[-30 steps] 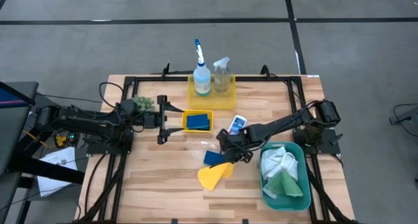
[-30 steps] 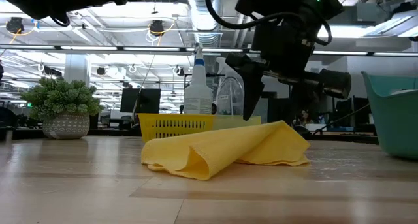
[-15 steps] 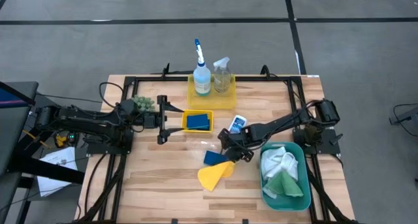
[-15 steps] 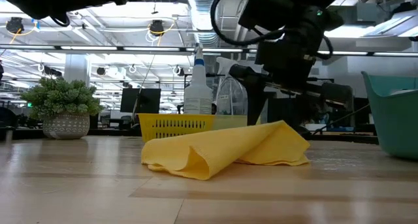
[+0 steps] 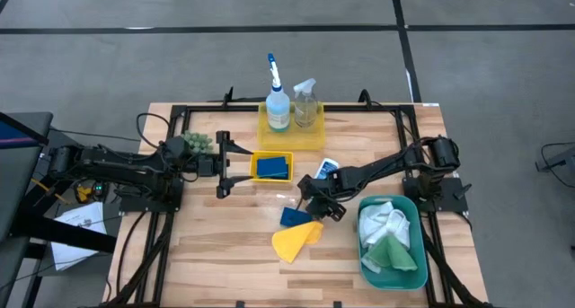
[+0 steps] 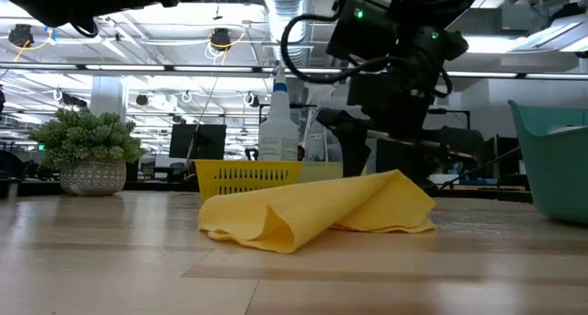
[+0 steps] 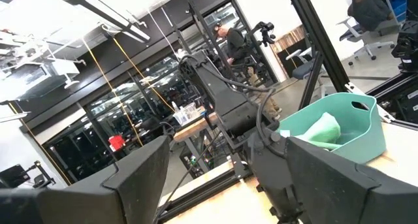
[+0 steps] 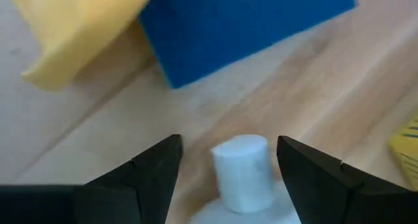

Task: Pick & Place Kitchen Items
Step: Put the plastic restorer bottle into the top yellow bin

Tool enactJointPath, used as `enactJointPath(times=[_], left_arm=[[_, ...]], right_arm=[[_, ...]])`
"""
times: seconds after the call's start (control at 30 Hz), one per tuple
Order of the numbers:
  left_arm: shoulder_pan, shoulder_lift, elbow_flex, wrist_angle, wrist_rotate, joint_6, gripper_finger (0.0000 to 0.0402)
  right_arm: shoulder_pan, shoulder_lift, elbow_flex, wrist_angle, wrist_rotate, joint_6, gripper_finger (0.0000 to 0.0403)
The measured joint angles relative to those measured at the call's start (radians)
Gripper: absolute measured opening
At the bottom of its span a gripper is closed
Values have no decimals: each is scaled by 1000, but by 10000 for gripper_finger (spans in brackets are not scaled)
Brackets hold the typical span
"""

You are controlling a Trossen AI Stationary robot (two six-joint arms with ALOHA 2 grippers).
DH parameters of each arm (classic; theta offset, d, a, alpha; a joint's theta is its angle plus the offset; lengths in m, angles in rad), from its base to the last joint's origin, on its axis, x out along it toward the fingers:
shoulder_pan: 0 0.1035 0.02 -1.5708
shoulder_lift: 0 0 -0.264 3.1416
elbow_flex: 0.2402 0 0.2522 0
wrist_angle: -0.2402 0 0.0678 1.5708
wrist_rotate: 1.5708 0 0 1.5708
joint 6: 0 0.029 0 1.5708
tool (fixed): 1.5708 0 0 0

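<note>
Right gripper (image 5: 314, 189) spread wide near the table's middle, fingers either side of the small white bottle (image 8: 241, 172) (not touching it), blue sponge (image 5: 293, 216) and yellow cloth (image 5: 295, 241) just beyond, left gripper (image 5: 223, 165) wide open beside the left edge's plant (image 5: 197, 144).

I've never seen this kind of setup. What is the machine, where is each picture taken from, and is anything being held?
Two dark robot arms work at a wooden table, filmed from overhead, from table height, and from each wrist. The right hand, fingers open, holds nothing: it straddles the small white bottle near the blue sponge and yellow cloth. The left hand, also open, waits beside a yellow tray holding another sponge. Two spray bottles stand in the far tray. A teal bin holds white and green cloths. A small plant sits aside.
</note>
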Motion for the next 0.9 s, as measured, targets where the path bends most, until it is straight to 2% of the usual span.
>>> enactJointPath(times=[0.17, 0.37, 0.5, 0.77, 0.9], left_arm=[[0, 0, 0, 1, 0, 0, 298], [0, 0, 0, -1, 0, 0, 298], [0, 0, 0, 0, 0, 0, 298], [0, 0, 0, 0, 0, 0, 298], [0, 0, 0, 0, 0, 0, 298]], right_arm=[[-1, 43, 4, -14, -6, -1, 248], [0, 33, -1, -15, -2, 19, 241], [0, 21, -3, -13, 0, 51, 210], [1, 21, -4, -25, -27, 51, 107], [7, 21, -4, -24, -40, 24, 106]])
